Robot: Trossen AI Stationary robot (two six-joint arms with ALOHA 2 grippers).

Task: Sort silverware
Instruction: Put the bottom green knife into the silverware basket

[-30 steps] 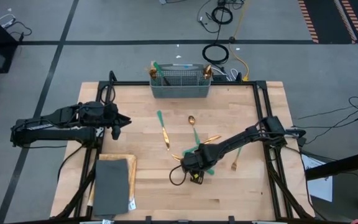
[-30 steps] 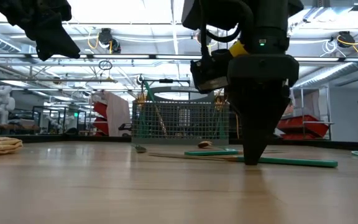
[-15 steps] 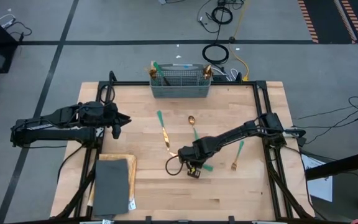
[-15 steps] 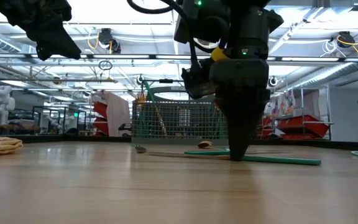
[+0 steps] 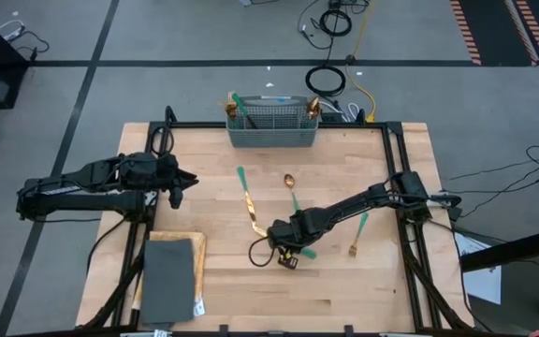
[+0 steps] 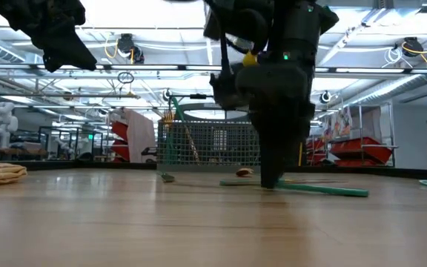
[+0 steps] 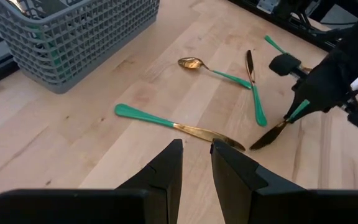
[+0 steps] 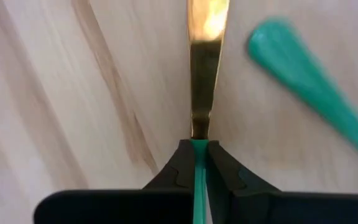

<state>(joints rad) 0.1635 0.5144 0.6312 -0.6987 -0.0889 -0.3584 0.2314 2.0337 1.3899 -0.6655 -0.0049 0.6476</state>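
Gold-headed, teal-handled silverware lies loose mid-table: a knife [image 5: 247, 198], a spoon [image 5: 291, 187] and a fork [image 5: 356, 234]. My right gripper [image 5: 285, 236] stands fingers-down on the table among them. It is shut on the teal handle of one piece, which looks like a knife [image 7: 272, 134]. Another teal handle [image 8: 303, 68] lies just beside it. My left gripper [image 5: 181, 181] hovers over the table's left side. Its fingers [image 7: 169, 165] stand slightly apart with nothing between them. More silverware stands in the grey mesh basket [image 5: 271, 124] at the far edge. My right gripper pinches the piece's thin teal handle [image 8: 199, 163] between its two fingers, close to where the gold blade [image 8: 205, 74] begins. The fingers point down and lie along the piece. The blade's tip [image 7: 255, 145] is down at the table. The handle's free end [image 6: 362, 193] trails low behind the fingers.
A dark grey slab [image 5: 168, 276] lies on a tan mat at the near left. The black frame rail [image 5: 391, 159] runs round the tabletop. Bare wood lies between the slab and the loose silverware.
My right gripper has slid a short way toward the table's left edge and slightly toward the far edge, staying down at the tabletop. The teal-handled piece between its fingers has been dragged along the wood with it.
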